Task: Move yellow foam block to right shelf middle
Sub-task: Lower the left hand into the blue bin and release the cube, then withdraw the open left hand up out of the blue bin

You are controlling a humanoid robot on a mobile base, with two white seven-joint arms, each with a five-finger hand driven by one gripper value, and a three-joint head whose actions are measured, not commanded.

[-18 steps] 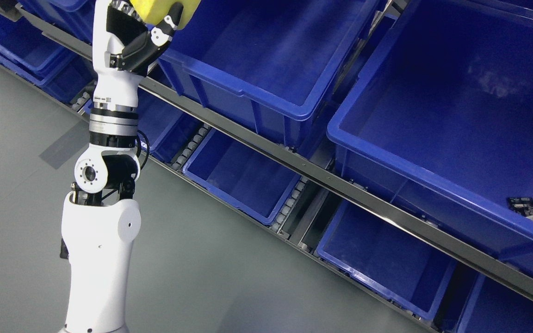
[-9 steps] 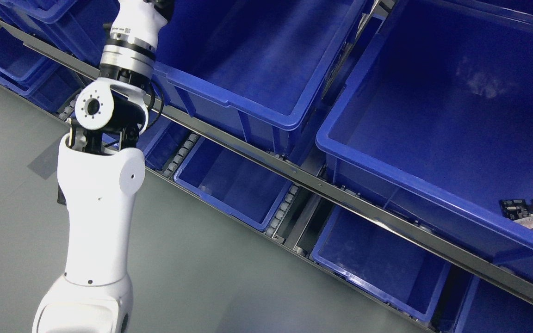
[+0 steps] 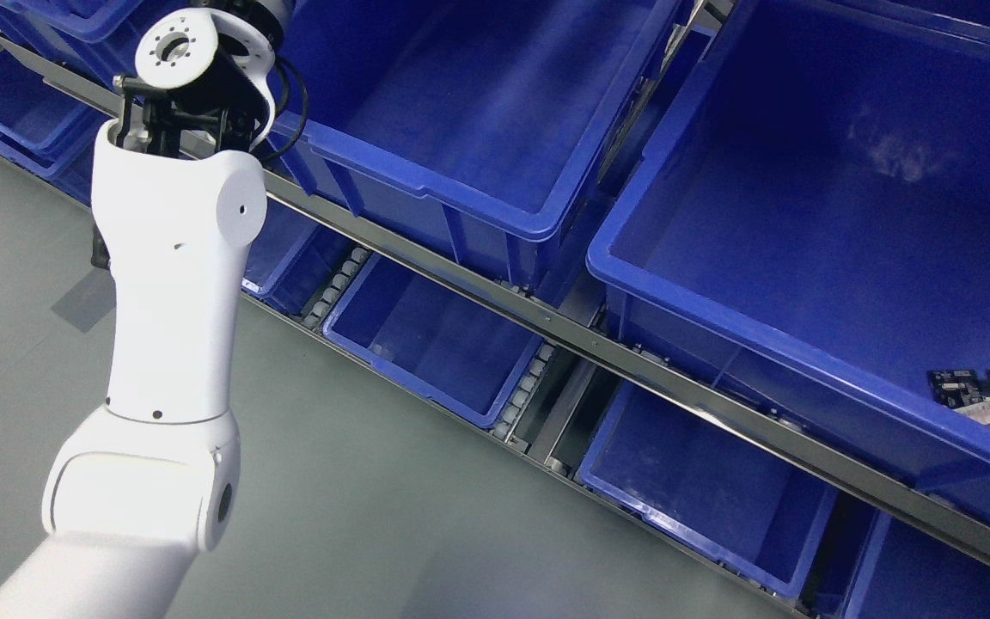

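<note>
Head view: left arm (image 3: 173, 249) reaches up past the frame's top edge, so its hand and the yellow foam block are unseen, grip unknowable; big blue bin (image 3: 804, 215) on the shelf rail (image 3: 632, 365) lies rightward of it; right arm absent.

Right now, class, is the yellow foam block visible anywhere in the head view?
No: the left arm runs up past the top edge, so its hand and any block are out of frame; only blue bins and a circuit board show.
</note>
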